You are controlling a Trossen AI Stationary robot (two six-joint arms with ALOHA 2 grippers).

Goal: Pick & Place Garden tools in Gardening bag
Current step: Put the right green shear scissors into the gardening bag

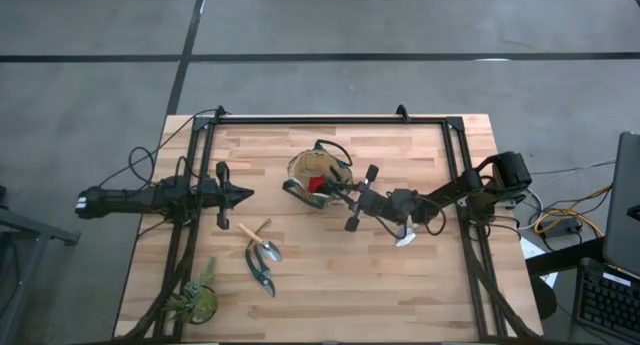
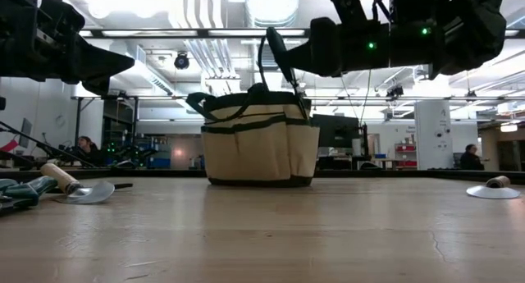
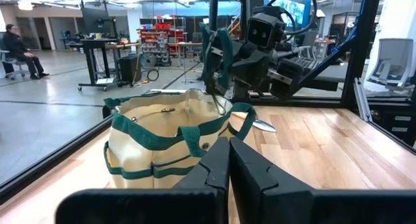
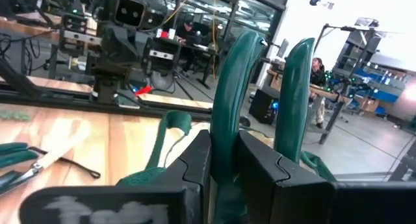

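The tan gardening bag [image 1: 312, 170] with green trim stands on its base mid-table; it also shows in the low view [image 2: 259, 148]. A red item [image 1: 318, 183] lies inside it. My right gripper [image 1: 338, 190] is over the bag's right rim, shut on green-handled pruning shears [image 4: 227, 100]. My left gripper [image 1: 247, 194] is shut and empty, left of the bag. A trowel [image 1: 262, 241] and a second pair of shears [image 1: 263, 272] lie flat at the near left. Another trowel [image 1: 405, 235] lies under my right arm. My right gripper pinches one green handle of the shears [image 4: 222, 143] between its two fingers; the second handle [image 4: 294, 87] stands beside the outer finger. The fingers come level from the table's right, across the handles. The shears hang upright, handles up [image 3: 214, 49], blades down into the bag's mouth [image 3: 216, 102].
A green leafy plant [image 1: 195, 301] lies at the near left corner. A black frame rail [image 1: 310, 119] runs along the far edge and down both sides. Bare wood lies in front of the bag. People sit in the room beyond the table.
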